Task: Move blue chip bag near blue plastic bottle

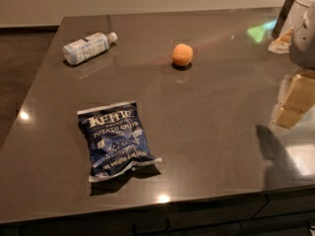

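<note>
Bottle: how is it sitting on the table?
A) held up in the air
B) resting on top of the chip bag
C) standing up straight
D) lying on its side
D: the bottle lies on its side at the far left of the table, well apart from the chip bag. The gripper is over at the right edge, touching neither.

Orange fruit [182, 54] on dark counter [221, 132]
</note>
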You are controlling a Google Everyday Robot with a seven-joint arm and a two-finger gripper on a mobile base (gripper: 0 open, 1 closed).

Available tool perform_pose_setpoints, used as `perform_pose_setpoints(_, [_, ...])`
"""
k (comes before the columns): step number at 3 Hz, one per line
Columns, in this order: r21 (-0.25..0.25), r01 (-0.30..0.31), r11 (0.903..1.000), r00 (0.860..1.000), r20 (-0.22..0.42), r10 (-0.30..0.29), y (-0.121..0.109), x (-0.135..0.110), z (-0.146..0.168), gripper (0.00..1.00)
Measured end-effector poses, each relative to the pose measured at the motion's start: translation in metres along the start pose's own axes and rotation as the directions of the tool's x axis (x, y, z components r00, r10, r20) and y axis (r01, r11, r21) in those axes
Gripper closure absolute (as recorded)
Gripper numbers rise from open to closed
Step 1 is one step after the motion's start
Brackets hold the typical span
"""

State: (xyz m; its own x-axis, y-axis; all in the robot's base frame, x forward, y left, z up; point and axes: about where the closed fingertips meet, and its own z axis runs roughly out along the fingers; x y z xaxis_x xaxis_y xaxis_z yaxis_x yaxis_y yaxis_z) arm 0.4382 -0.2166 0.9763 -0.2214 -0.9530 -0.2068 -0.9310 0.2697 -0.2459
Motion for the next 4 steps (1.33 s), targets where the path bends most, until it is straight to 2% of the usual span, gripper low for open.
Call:
perform_pose_setpoints(1, [0.002, 0.002, 1.0000, 1.000, 0.003, -0.002, -0.001, -0.002, 0.000, 0.00])
perform_pose_setpoints(2, [-0.010, 0.020, 0.9997, 0.999, 0.048, -0.020, -0.008, -0.036, 0.013, 0.00])
perform_pose_setpoints(3, [-0.037, 0.034, 0.9988, 0.995, 0.095, -0.030, -0.002, -0.072, 0.028, 0.00])
perform_pose_setpoints(4, [-0.073, 0.037, 0.9967, 0.992, 0.120, -0.028, 0.013, -0.103, 0.045, 0.00])
